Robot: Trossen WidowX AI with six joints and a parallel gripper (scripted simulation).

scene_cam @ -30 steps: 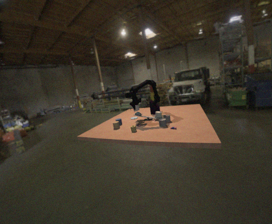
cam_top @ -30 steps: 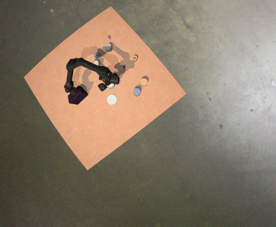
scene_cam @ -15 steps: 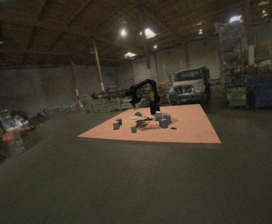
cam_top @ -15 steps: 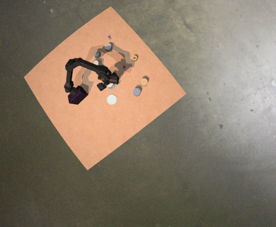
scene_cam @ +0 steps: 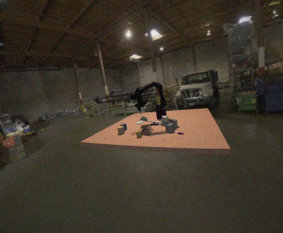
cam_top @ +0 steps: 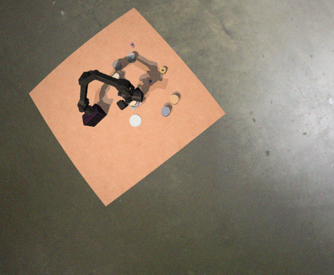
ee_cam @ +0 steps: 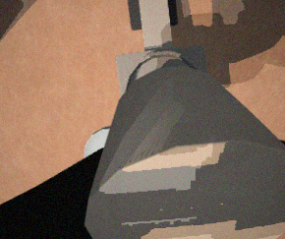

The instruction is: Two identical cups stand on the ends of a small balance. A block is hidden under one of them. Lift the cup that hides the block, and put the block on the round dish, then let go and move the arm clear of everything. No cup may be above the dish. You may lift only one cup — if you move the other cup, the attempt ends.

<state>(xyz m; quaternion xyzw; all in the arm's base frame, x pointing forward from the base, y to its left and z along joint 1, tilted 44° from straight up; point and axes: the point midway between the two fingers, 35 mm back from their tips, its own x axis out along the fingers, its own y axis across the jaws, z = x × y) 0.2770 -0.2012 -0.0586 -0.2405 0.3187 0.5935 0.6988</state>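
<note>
Concrete floor [cam_top: 249, 192] [scene_cam: 136, 190], grey, around one orange worktop [cam_top: 107, 154] [scene_cam: 199, 132]. Listed left to right as seen from above:

Arm, black, one; base nearest the worktop's left corner.
Cup [cam_top: 115, 76] [scene_cam: 164, 119], pale, upright on the low end of the tilted balance [scene_cam: 156, 121] [ee_cam: 155, 29].
Cylinders, grey, two, toward the upper-left edge.
Small pink-and-blue item [cam_top: 132, 44] [scene_cam: 180, 133], near the top corner.
Tool [cam_top: 130, 101] [scene_cam: 140, 107] [ee_cam: 178, 149], fingers well apart, closed around a second cup [cam_top: 134, 103] [scene_cam: 143, 109] [ee_cam: 180, 112], held above the balance's raised end.
Round dish [cam_top: 135, 120] [scene_cam: 139, 122] [ee_cam: 96, 143], white, between balance and lower-right edge.
Small dark-blue item [cam_top: 150, 81], toward the upper-right edge; whether this is the block cannot be told.
Yellow ring-topped item [cam_top: 163, 70] [scene_cam: 139, 134], nearer that edge.
Blue cylinder [cam_top: 165, 111] [scene_cam: 123, 125] and tan cylinder [cam_top: 174, 98] [scene_cam: 120, 130], side by side, toward the right corner.
</note>
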